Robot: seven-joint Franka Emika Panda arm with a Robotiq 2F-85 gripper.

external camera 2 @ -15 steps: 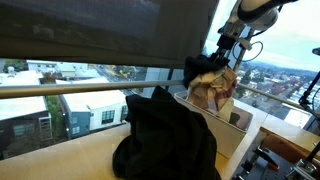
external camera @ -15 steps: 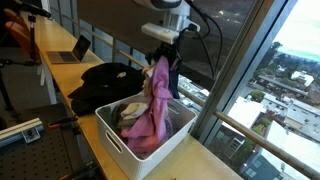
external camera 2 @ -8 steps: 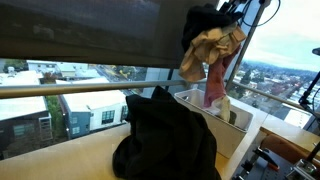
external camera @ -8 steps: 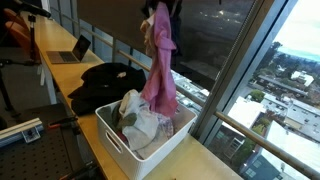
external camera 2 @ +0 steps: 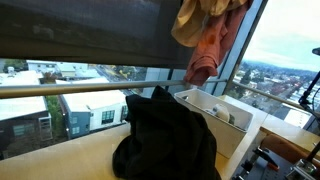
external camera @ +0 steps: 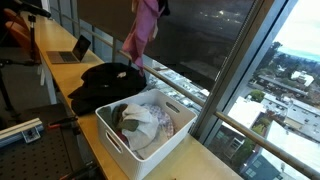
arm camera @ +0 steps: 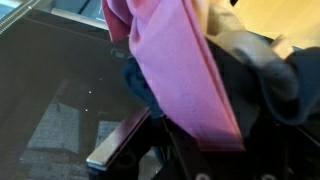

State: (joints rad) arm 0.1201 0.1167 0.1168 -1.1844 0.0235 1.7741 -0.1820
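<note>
The fingers of the gripper point(arm camera: 188, 150) are pinching tight on a bundle of clothes. In the wrist view one of them is showing bare, to the left of the fabric. The pink cloth point(arm camera: 180, 70) is spilling over them, with a beige piece point(arm camera: 240, 45) and a dark one point(arm camera: 290, 85) bunched beside it.

In both exterior views the pink cloth point(external camera: 140, 30) is dangling high above the white bin point(external camera: 110, 135), clear of its rim and off toward the end where the black garment is lying. The beige piece point(external camera 2: 195, 18) is crowding against it at the top (the gripper itself is running out of the upper edge there).

Inside the bin, a heap of pale laundry point(external camera: 148, 120) is sitting below rim height. The black garment point(external camera: 105, 82) is lying crumpled on the counter just beside the bin. Farther from the bin along the same counter, an open laptop point(external camera: 72, 50) is standing.
</note>
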